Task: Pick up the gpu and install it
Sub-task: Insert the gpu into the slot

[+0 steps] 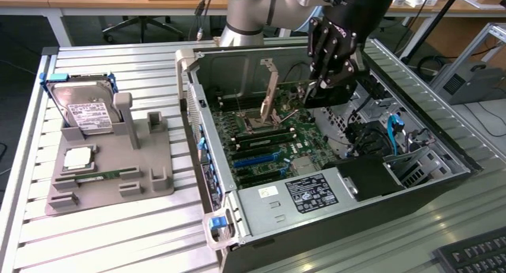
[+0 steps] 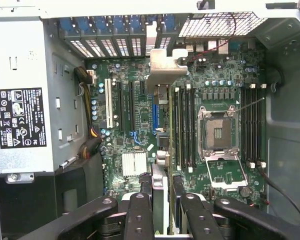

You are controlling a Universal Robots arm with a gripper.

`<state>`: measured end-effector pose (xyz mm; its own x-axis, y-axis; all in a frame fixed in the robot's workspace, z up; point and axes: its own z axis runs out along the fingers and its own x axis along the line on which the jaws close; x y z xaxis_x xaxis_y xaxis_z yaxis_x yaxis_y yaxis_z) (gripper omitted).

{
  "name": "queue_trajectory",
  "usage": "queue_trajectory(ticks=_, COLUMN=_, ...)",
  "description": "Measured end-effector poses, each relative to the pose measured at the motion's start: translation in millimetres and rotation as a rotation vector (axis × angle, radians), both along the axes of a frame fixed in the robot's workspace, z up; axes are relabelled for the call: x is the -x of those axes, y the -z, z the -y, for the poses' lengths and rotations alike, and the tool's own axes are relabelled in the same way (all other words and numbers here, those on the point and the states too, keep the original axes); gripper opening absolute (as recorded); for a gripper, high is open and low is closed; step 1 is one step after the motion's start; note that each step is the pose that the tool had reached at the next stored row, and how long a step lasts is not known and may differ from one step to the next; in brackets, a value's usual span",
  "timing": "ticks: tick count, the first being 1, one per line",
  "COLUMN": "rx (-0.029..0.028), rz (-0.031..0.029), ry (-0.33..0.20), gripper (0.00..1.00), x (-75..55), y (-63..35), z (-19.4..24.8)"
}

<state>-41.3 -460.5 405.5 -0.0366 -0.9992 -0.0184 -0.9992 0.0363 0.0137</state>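
My gripper [image 1: 330,77] hangs inside the open computer case [image 1: 411,140], over the motherboard [image 1: 273,143]. Its jaws are shut on the gpu [image 1: 332,96], a thin dark card that hangs down from the fingers. In the wrist view the gpu [image 2: 162,75] is seen edge-on. It runs from my gripper [image 2: 162,200] out to its silver bracket near the rear slot openings [image 2: 110,45]. The card is above the board, over the strip between the expansion slots [image 2: 131,105] and the memory slots [image 2: 182,125]. I cannot tell if it touches a slot.
A grey holder [image 1: 146,181] on the exterior view's left carries a silver hard drive [image 1: 87,110], a processor [image 1: 77,159] and a green memory stick [image 1: 99,177]. Inside the case are the power supply [image 1: 304,193], the open processor socket [image 1: 259,122] and cables [image 1: 395,131]. A keyboard [image 1: 474,255] lies nearby.
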Motion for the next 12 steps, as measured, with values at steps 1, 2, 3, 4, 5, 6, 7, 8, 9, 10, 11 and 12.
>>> queue_trajectory(ticks=1, rx=0.0000, rz=0.0000, ry=0.000, gripper=0.27, x=0.0, y=0.0, z=0.2)
queue_trajectory(ticks=2, rx=0.0000, rz=0.0000, ry=0.000, gripper=0.27, x=0.0, y=0.0, z=0.5)
queue_trajectory(ticks=3, rx=0.0000, rz=0.0000, ry=0.000, gripper=0.27, x=0.0, y=0.1, z=0.9)
queue_trajectory(ticks=4, rx=0.0000, rz=0.0000, ry=0.000, gripper=0.27, x=0.1, y=0.1, z=1.3)
queue_trajectory(ticks=5, rx=0.0000, rz=0.0000, ry=0.000, gripper=0.27, x=0.1, y=0.1, z=1.5)
queue_trajectory(ticks=6, rx=0.0000, rz=0.0000, ry=0.000, gripper=0.27, x=0.1, y=0.1, z=1.8)
queue_trajectory(ticks=7, rx=0.0000, rz=0.0000, ry=0.000, gripper=0.27, x=0.1, y=0.1, z=2.1)
queue_trajectory(ticks=8, rx=0.0000, rz=0.0000, ry=0.000, gripper=0.27, x=0.1, y=0.1, z=2.3)
queue_trajectory(ticks=9, rx=0.0000, rz=0.0000, ry=0.000, gripper=0.27, x=0.2, y=0.2, z=2.7)
queue_trajectory(ticks=10, rx=0.0000, rz=0.0000, ry=0.000, gripper=0.27, x=0.2, y=0.2, z=2.9)
queue_trajectory(ticks=11, rx=0.0000, rz=0.0000, ry=0.000, gripper=0.27, x=0.2, y=0.2, z=3.1)
queue_trajectory(ticks=12, rx=0.0000, rz=0.0000, ry=0.000, gripper=0.27, x=0.2, y=0.2, z=3.3)
